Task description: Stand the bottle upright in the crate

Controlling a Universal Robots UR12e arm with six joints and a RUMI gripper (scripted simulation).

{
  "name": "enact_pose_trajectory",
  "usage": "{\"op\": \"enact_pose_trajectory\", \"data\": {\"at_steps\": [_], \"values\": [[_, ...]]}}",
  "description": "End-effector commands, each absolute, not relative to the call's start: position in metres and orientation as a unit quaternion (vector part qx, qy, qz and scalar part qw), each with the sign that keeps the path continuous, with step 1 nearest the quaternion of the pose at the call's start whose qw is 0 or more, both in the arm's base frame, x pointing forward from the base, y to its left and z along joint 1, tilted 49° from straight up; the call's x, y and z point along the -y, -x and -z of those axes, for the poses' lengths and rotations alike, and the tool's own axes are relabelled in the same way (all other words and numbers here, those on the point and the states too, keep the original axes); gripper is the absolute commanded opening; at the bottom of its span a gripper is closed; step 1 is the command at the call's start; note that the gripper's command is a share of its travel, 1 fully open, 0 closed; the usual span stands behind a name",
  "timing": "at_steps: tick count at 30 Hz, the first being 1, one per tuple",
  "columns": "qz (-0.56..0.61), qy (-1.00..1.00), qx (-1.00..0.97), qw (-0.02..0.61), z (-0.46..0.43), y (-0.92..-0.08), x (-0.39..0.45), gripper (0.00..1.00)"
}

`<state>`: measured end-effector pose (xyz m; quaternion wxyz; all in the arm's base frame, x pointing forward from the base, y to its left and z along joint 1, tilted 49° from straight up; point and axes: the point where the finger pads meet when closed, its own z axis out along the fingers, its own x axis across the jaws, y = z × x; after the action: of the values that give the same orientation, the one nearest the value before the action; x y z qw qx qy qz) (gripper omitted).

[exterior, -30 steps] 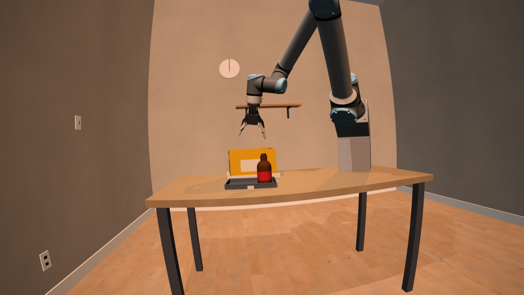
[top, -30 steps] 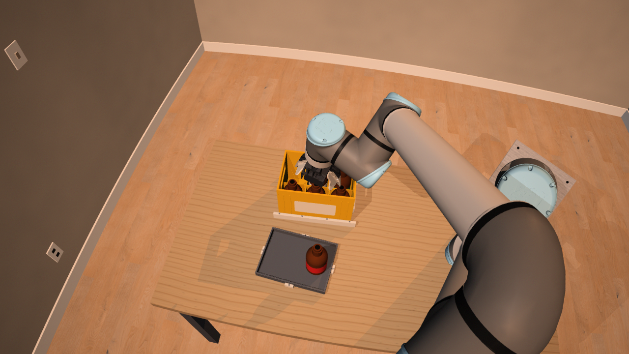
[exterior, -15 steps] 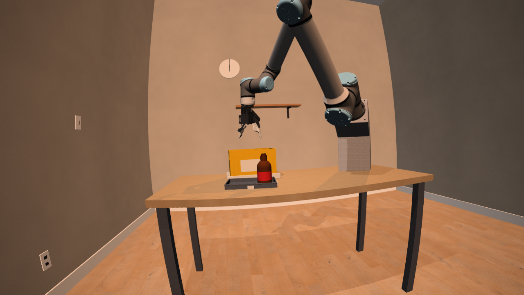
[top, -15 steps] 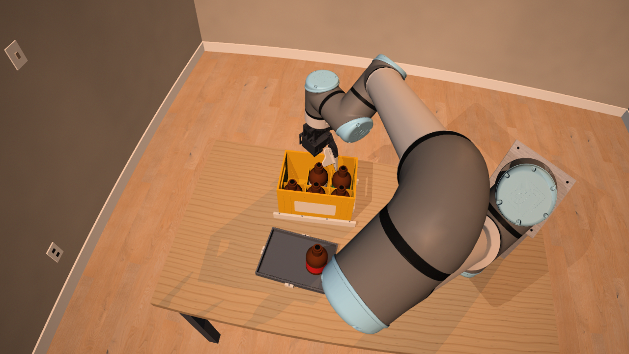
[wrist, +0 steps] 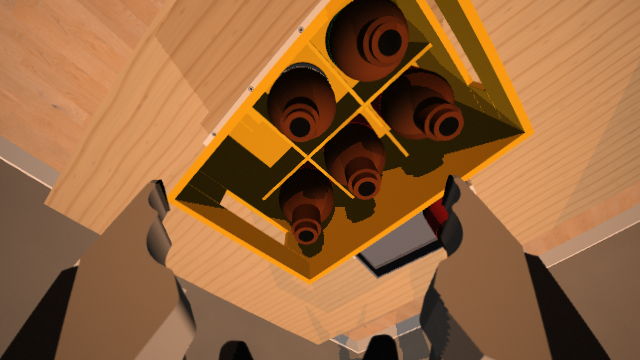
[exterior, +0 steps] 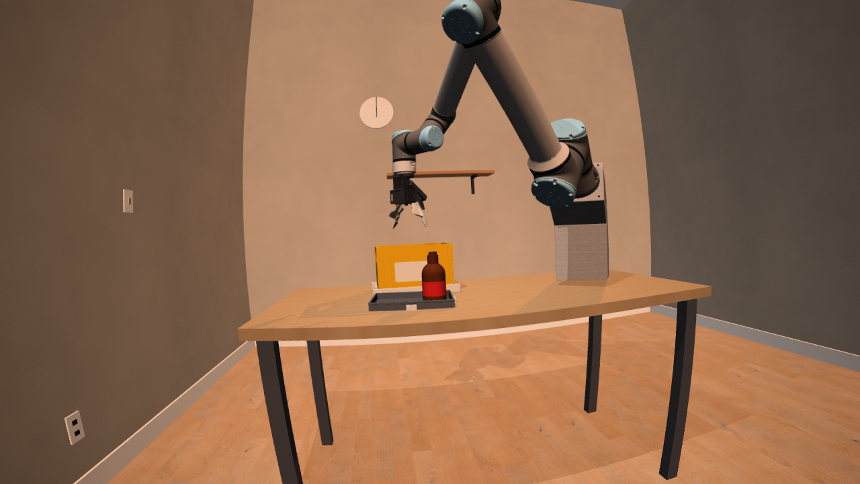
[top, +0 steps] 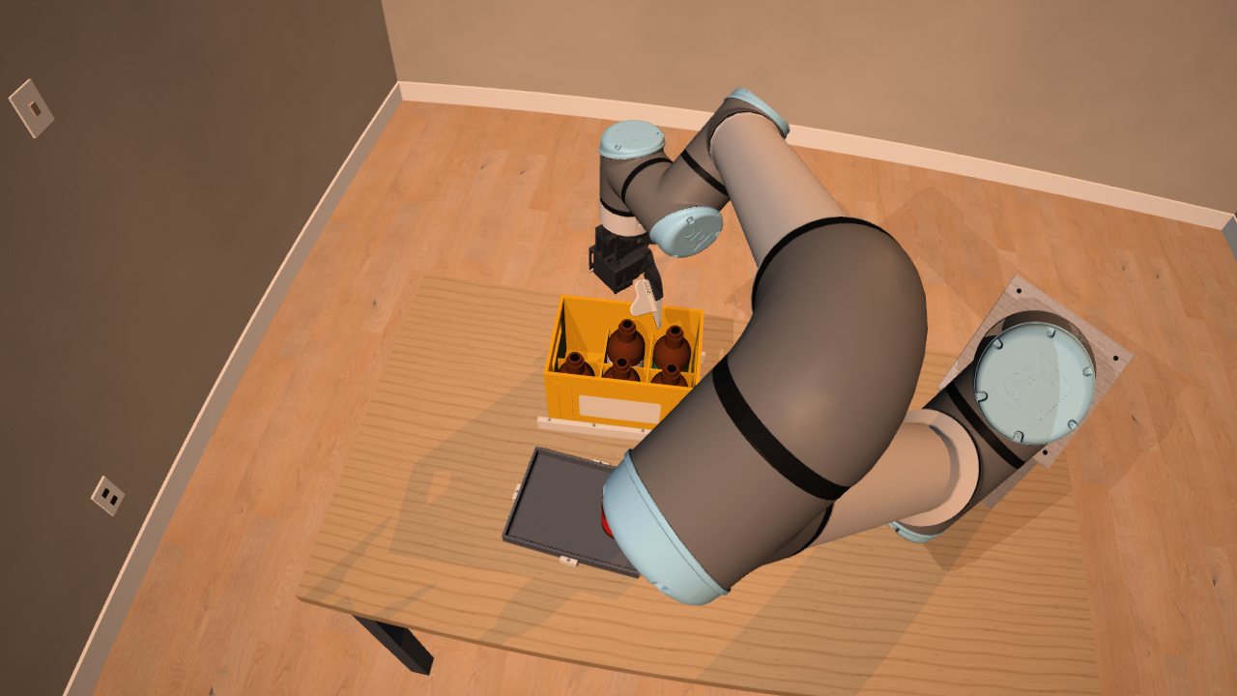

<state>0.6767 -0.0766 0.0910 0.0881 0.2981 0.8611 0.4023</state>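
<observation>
The gripper (top: 638, 303) (exterior: 410, 226) (wrist: 308, 179) hangs wide open, holding nothing, fingers down, above the far side of a yellow crate (top: 561, 397) (exterior: 384, 265) (wrist: 310, 280). The bottle (exterior: 433, 284) (wrist: 436, 215) lies beyond the crate's near side from it, lower down, on a dark tray (top: 558, 502) (exterior: 390, 305) (wrist: 400, 245) on the wooden surface (top: 415, 415) (exterior: 510, 306) (wrist: 565, 80). It stands upright there, long axis vertical, at the tray end nearer the robot's base. It is brown and round-shouldered, with a narrow neck and a red band low down; from above, the arm (top: 778, 415) (exterior: 510, 90) mostly hides it. Reaching it probably means crossing high over the crate's five bottles, since a low pass could shove the crate.

Top view: gripper (top: 638, 309) (exterior: 410, 226) (wrist: 308, 179) is displaced upward in frame; elbow (top: 661, 528) (exterior: 463, 21) is displaced left, now obscuring most of the bottle (exterior: 433, 282) (wrist: 436, 215).
</observation>
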Motion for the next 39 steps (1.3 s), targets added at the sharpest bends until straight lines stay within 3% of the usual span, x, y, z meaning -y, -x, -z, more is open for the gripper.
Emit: {"op": "enact_pose_trajectory", "data": {"at_steps": [1, 3, 4, 39], "values": [[-0.403, -0.298, -0.861, 0.088, -0.0911, -0.6771, 0.0775, 1.0], [-0.403, -0.299, -0.861, 0.087, -0.0911, -0.6772, 0.0776, 1.0], [-0.403, -0.299, -0.861, 0.087, -0.091, -0.6772, 0.0776, 0.0], [-0.403, -0.298, -0.861, 0.088, -0.0915, -0.6771, 0.0771, 0.0]]}}
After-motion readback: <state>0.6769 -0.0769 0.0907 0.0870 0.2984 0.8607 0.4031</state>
